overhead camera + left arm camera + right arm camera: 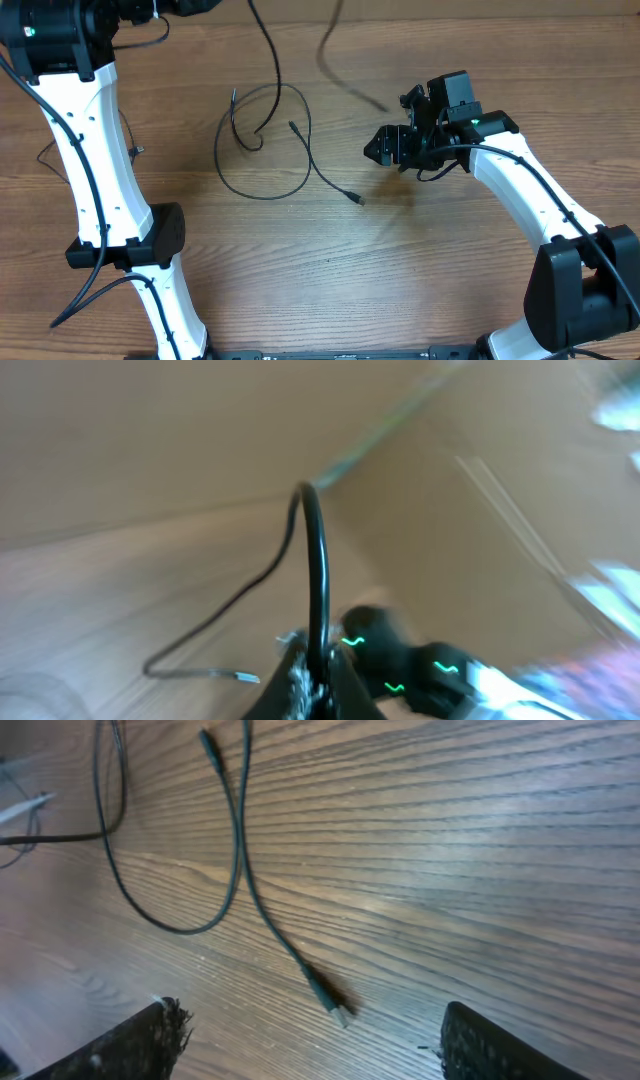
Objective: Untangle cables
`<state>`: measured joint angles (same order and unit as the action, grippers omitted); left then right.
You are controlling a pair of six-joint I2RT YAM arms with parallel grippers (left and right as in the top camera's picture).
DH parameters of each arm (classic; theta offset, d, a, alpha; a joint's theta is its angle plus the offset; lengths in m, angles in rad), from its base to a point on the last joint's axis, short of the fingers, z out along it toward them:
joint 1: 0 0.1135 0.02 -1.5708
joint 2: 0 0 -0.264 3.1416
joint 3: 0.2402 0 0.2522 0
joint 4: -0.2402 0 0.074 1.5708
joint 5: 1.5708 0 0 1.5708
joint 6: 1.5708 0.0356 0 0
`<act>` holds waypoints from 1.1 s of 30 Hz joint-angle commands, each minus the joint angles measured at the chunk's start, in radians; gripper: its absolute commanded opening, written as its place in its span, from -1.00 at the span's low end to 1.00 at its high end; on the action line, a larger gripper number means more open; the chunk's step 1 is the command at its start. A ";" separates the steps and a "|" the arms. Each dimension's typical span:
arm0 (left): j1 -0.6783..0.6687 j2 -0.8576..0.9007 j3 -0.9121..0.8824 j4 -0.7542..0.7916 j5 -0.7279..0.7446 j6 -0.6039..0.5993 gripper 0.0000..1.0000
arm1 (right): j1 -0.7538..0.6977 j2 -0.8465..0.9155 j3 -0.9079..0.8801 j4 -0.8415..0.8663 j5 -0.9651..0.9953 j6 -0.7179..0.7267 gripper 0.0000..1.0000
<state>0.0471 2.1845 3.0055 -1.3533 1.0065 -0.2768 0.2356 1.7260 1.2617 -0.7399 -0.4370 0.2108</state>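
Note:
Thin black cables (265, 140) lie looped on the wooden table (400, 260). One strand (272, 70) rises off the top edge, and a blurred one (350, 80) hangs beside it. In the left wrist view my left gripper (318, 672) is shut on a black cable (318, 570) that arches up and falls to a silver plug (245, 678). My right gripper (382, 148) hovers just right of the loop. It stands open (315, 1045), with a cable end plug (335, 1010) on the wood ahead of its fingers (140, 1042), untouched.
The left arm's white links (95, 150) stand along the left side, with thin wires (55, 155) beside them. The right arm (540, 200) crosses the right side. In the left wrist view the right gripper (400, 660) shows below, with green marks.

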 commanded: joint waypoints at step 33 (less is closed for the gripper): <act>-0.183 -0.291 -1.249 -0.320 -1.098 -0.078 -0.92 | -0.001 -0.012 0.007 -0.033 0.089 -0.002 0.60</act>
<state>-0.1379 1.9453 1.8648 -1.6875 -0.0067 -0.2668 0.2356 1.7260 1.2617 -0.7773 -0.3580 0.2092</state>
